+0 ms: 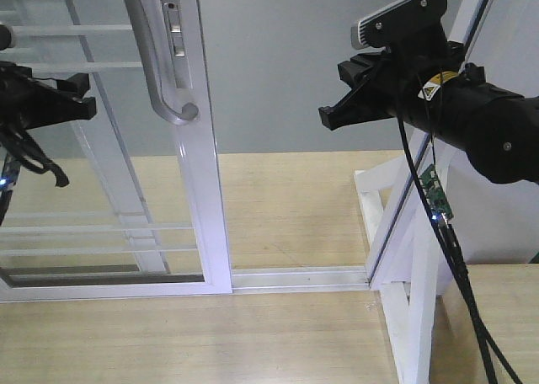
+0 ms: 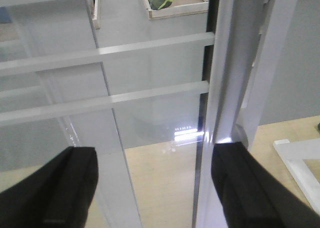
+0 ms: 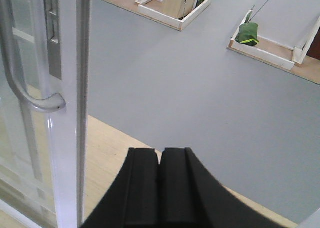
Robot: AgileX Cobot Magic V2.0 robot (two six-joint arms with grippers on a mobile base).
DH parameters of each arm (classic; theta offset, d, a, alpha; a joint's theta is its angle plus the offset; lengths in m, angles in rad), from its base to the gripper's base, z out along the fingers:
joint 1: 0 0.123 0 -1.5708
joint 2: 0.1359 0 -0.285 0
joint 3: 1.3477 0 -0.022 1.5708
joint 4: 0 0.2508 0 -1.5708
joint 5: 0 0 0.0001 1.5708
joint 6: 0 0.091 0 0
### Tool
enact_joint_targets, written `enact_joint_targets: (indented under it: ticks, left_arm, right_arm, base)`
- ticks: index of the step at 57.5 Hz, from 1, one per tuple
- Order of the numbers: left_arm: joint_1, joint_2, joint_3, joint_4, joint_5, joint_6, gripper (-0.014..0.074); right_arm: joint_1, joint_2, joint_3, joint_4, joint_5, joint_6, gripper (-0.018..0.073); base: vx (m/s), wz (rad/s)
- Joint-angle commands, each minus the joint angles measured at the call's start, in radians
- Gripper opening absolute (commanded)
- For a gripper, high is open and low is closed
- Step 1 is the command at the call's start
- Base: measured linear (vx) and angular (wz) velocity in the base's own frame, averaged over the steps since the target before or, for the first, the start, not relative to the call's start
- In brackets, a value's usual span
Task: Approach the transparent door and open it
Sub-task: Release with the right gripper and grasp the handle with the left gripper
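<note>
**Handle stands upright, just right of the left gripper**

The left gripper is nearest to the work. Its two fingers are spread wide with nothing between them, and they point at the glass. The right gripper hangs in the free opening, and its fingers are pressed together and hold nothing.

Just beyond the left gripper is the transparent door, with thin white bars across the glass. The grey handle is mounted on the door's right edge. Its long axis runs up and down, and its lower end curves back into the frame. In the front view the handle lies between the two arms, to the right of the left gripper and to the left of the right gripper. I judge the left gripper to be the nearer one. In its wrist view the handle edge rises straight ahead of the finger on the right side, so a small shift to the right should bring the bar between the fingers.

Between the door's edge and the white post there is a gap over the floor track. To open more, the panel would probably slide to the left.

Farther away is the grey floor, with a wooden box and a green bag.
</note>
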State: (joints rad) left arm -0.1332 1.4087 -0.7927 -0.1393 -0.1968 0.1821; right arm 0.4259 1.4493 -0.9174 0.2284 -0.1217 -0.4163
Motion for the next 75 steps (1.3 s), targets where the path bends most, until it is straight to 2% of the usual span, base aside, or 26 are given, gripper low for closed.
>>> enact_joint_targets:
  ticks: [1, 22, 29, 38, 42, 46, 57, 67, 75]
  left_arm:
    - [-0.010, 0.016, -0.094, -0.003, -0.090, -0.010, 0.0576]
    - [-0.010, 0.206, -0.398, -0.023, -0.022, -0.010, 0.0576]
    - [-0.009, 0.266, -0.478, -0.066, -0.021, -0.010, 0.0576]
    - [-0.006, 0.330, -0.552, -0.064, -0.019, -0.008, 0.0559]
    - [-0.006, 0.337, -0.556, -0.064, -0.023, -0.008, 0.0510]
    - [-0.006, 0.337, -0.556, -0.064, -0.020, -0.007, 0.0414]
    - [-0.005, 0.326, -0.556, -0.063, -0.019, 0.025, -0.0001]
    - [0.002, 0.315, -0.556, -0.063, -0.020, 0.116, -0.0003]
    - [0.035, 0.300, -0.556, -0.069, -0.006, 0.123, -0.0002]
  right_arm:
    - [-0.006, -0.039, -0.027, -0.010, -0.107, -0.012, -0.0008]
    - [-0.006, -0.039, -0.027, -0.010, -0.115, -0.042, -0.0008]
    - [-0.006, -0.039, -0.027, -0.010, -0.115, -0.044, -0.0008]
    - [-0.006, -0.039, -0.027, -0.010, -0.115, -0.045, -0.0008]
    - [-0.006, -0.039, -0.027, -0.010, -0.113, -0.045, -0.0008]
    - [-0.006, -0.039, -0.027, -0.010, -0.112, -0.045, -0.0008]
    - [-0.006, -0.039, -0.027, -0.010, -0.105, -0.045, -0.0008]
    - [-0.006, -0.039, -0.027, -0.009, -0.102, -0.044, -0.0008]
    - [-0.006, -0.039, -0.027, -0.009, -0.101, -0.044, -0.0008]
  base:
    - [0.00, 0.00]
    - [0.00, 0.00]
    - [0.00, 0.00]
    - [0.00, 0.00]
    - [0.00, 0.00]
    - [0.00, 0.00]
    - [0.00, 0.00]
    - [0.00, 0.00]
    - [0.00, 0.00]
